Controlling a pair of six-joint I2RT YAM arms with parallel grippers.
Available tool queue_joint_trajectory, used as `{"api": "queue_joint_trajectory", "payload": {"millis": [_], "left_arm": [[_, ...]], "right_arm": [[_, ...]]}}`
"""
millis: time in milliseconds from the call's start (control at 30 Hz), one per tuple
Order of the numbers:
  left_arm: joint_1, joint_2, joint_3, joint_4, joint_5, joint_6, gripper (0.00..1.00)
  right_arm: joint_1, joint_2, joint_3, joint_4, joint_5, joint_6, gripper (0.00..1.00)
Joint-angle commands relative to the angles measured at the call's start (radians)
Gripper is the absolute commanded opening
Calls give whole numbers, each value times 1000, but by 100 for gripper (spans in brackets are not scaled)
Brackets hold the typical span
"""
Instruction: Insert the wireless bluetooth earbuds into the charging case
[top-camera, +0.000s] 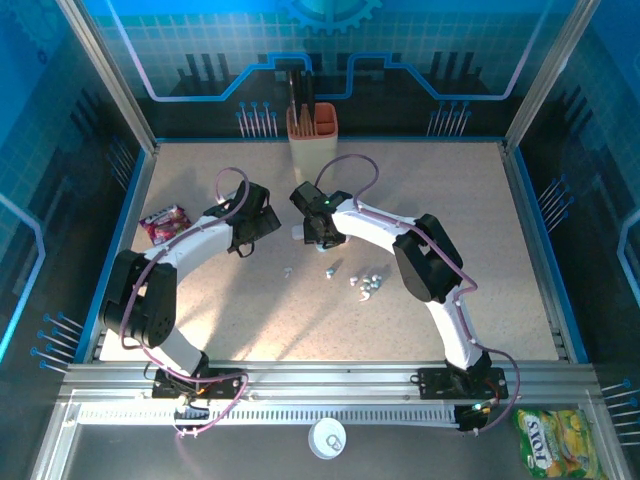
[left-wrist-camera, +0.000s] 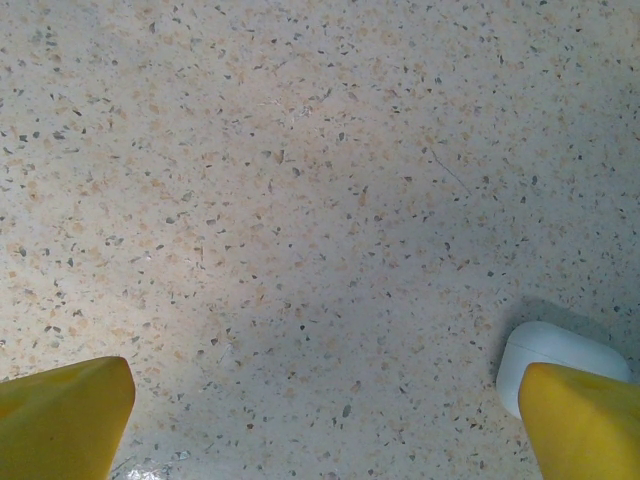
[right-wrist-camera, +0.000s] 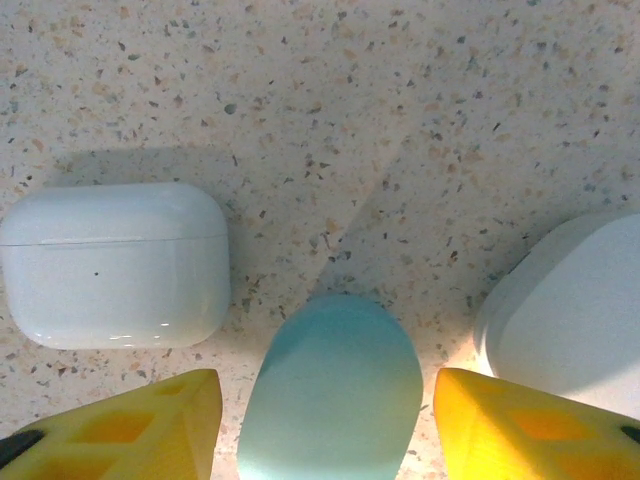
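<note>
The right hand (right-wrist-camera: 328, 405) is reaching down over the counter with its two yellow fingers (right-wrist-camera: 120, 430) standing roughly half apart. They are straddling a smooth, rounded teal charging case (right-wrist-camera: 335, 385) at the bottom centre of the right wrist view. A thin strip of counter is showing between each fingertip and the case, and the case is running off the lower edge. It cannot be told whether the fingers are pinching it further down. The hand is probably lining up this way to grip or steady that case so an earbud can go in.

A closed, glossy white pebble-shaped case (right-wrist-camera: 115, 265) is lying at the left of that view, apart from the teal one. A second white rounded case (right-wrist-camera: 570, 310) is sitting at the right edge, just beside the right finger.

The left hand (left-wrist-camera: 325, 390) is hovering with its fingers spread wide and is holding nothing. Only the speckled beige counter (left-wrist-camera: 300, 200) is lying between them. A white case corner (left-wrist-camera: 555, 350) is peeking out at the lower right of that view, partly behind the finger.

In the overhead view, the tiny whitish-silver wireless earbuds (top-camera: 368, 284) are lying loose on the counter just below the centre of the frame. They are lying beside the right forearm and apart from both hands, so the inserting is apparently not yet begun.
</note>
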Motion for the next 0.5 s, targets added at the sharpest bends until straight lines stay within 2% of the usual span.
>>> {"api": "queue_joint_trajectory", "payload": {"millis": [0, 200, 467], "left_arm": [[4, -32, -12, 8, -18, 24, 99], [4, -43, -23, 24, -7, 43, 99], [4, -165, -198, 268, 116, 122, 99]], "right_arm": [[-10, 39, 10, -22, -39, 46, 58], [-20, 62, 25, -16, -74, 57, 53], [-20, 4, -14, 25, -68, 34, 39]]}}
